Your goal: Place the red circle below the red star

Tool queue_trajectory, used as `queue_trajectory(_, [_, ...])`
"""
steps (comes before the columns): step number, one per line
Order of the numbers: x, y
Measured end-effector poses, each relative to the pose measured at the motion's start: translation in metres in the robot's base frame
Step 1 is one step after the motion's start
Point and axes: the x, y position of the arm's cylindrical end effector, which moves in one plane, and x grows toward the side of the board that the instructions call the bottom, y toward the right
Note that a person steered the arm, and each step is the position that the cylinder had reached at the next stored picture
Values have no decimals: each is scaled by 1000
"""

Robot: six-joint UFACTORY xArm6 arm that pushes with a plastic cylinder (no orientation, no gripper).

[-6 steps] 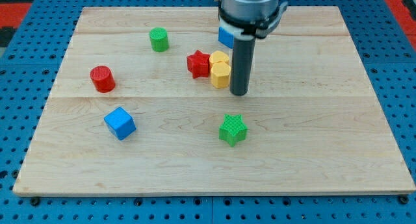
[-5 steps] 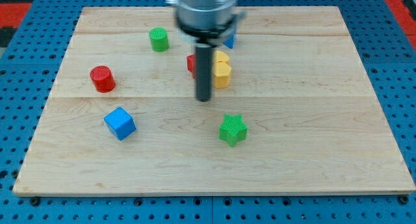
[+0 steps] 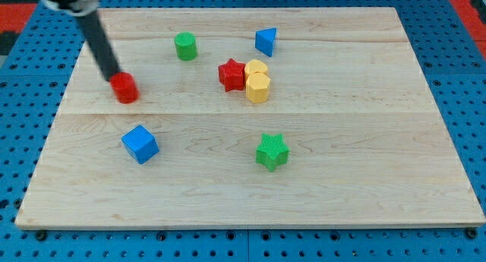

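Camera view | our tip point(image 3: 114, 77) is touching red circle point(image 3: 125, 89) on its upper-left | red star point(image 3: 231, 74) is lying well right | tool is a bare rod, no jaws to open or close | we are judging a rightward push is needed

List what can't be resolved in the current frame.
- My tip: motion-blurred in the camera view; contact with the red circle cannot be confirmed.
- Arm above the rod: cut off by the view's top left edge.
- Red circle: its upper-left edge covers the rod's tip.
- Yellow blocks right of the red star: pressed together, upper one's shape unclear.
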Motion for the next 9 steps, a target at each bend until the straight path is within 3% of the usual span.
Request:
queue_trajectory(1, [34, 39])
queue_trajectory(2, [66, -17])
queue_trajectory(4, [90, -26])
queue_trajectory(5, [105, 30])
queue_trajectory(6, [98, 117])
queue_trajectory(8, [73, 133])
queue_trajectory(9, [92, 96])
